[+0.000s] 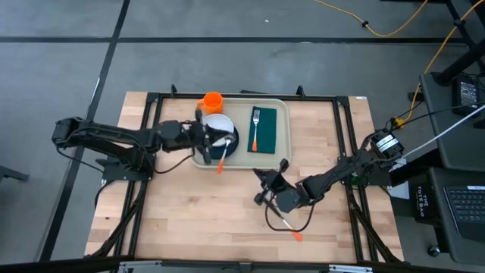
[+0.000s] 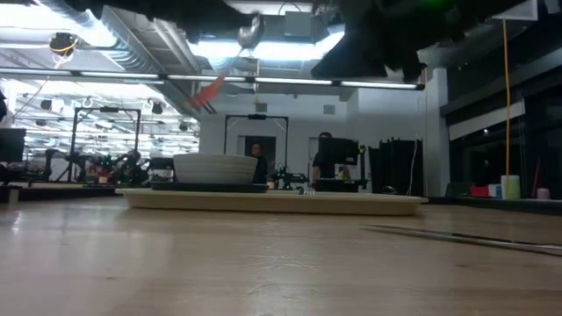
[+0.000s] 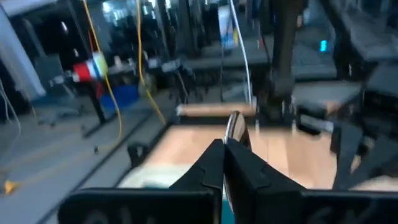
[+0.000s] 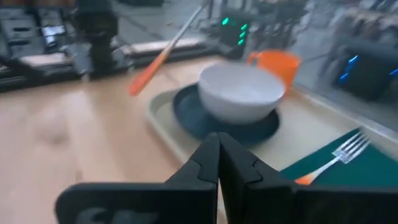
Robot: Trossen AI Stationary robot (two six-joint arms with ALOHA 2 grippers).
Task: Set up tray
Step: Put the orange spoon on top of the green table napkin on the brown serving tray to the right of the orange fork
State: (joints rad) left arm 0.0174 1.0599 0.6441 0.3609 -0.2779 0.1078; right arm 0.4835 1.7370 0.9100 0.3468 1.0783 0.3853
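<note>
Nearest me, a knife (image 1: 286, 225) with an orange handle lay on the bare table (image 1: 189, 220). Just beyond it I saw the right gripper (image 1: 263, 177) clenched on nothing, pointing toward 11 o'clock at the tray (image 1: 283, 129). The tray sat at 12 o'clock, carrying bowl (image 1: 220, 125) on dark plate (image 1: 233, 141), fork (image 1: 256, 124) on green napkin (image 1: 267, 136), orange cup (image 1: 212, 101). The left gripper (image 1: 211, 141) was over the bowl, clamped on an orange-handled spoon (image 1: 223, 155).

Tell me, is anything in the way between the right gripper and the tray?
No. Only bare table lies between the shut right gripper and the tray. The left gripper holds a spoon above the bowl, not in that path.
</note>
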